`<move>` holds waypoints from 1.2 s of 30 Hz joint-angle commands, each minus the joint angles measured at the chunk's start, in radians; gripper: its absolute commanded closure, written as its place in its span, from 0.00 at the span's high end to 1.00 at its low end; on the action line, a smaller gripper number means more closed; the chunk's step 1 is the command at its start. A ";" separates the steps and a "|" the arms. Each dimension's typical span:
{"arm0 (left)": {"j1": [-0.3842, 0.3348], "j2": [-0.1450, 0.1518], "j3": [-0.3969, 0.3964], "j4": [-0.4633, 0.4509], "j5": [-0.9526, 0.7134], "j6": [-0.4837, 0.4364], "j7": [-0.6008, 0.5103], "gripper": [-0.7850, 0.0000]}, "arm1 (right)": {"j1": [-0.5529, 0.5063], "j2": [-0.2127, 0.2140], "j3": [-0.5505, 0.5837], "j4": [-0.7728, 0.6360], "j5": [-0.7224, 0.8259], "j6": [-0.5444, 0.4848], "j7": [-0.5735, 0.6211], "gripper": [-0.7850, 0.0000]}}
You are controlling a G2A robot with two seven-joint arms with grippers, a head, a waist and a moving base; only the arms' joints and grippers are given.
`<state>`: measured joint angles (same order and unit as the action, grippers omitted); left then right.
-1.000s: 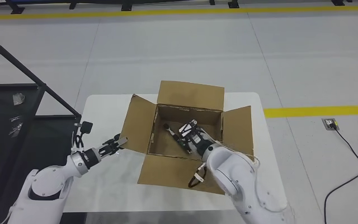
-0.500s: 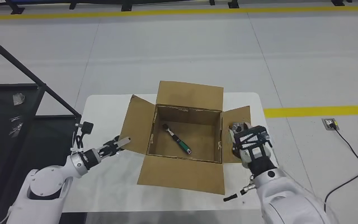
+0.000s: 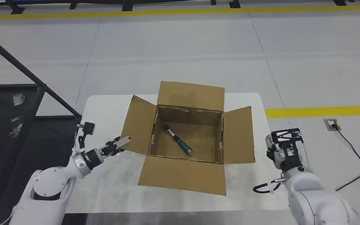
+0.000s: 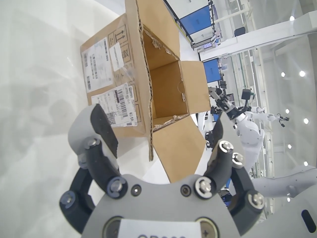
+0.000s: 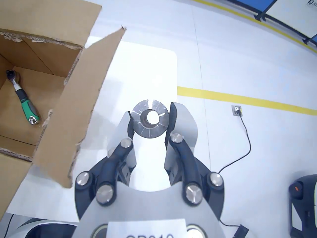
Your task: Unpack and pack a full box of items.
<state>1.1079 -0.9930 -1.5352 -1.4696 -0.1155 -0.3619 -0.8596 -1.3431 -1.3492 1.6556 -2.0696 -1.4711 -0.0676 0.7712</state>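
Note:
An open cardboard box (image 3: 188,98) stands in the middle of the white table (image 3: 107,112), all flaps folded out. Inside lies a ratchet wrench (image 3: 180,140) with a green handle, also seen in the right wrist view (image 5: 23,97). My right gripper (image 3: 284,145) hangs past the box's right flap, above the table's right edge. In its wrist view the gripper (image 5: 149,122) is shut on a round metal disc (image 5: 158,130) with a centre hole. My left gripper (image 3: 119,143) sits low beside the left flap, open (image 4: 161,130) and holding nothing, facing the box (image 4: 163,75).
A black rack (image 3: 22,112) stands off the table's left side. On the floor to the right are a yellow line (image 3: 315,111) and a socket with a cable (image 3: 332,125). Bare table shows left of the box and in a narrow strip on the right.
My right arm has lifted out of the box and swung right past the right flap, carrying the metal disc. The left arm has barely shifted.

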 commanded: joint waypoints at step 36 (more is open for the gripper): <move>0.038 0.008 0.007 -0.035 0.023 0.038 0.079 1.00 | 0.372 0.043 -0.006 0.873 0.165 -0.150 -0.224 0.00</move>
<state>1.1445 -0.9849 -1.5275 -1.5058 -0.0916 -0.3228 -0.7801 -0.9758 -1.3067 1.6532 -1.2043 -1.3057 -0.2199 0.5496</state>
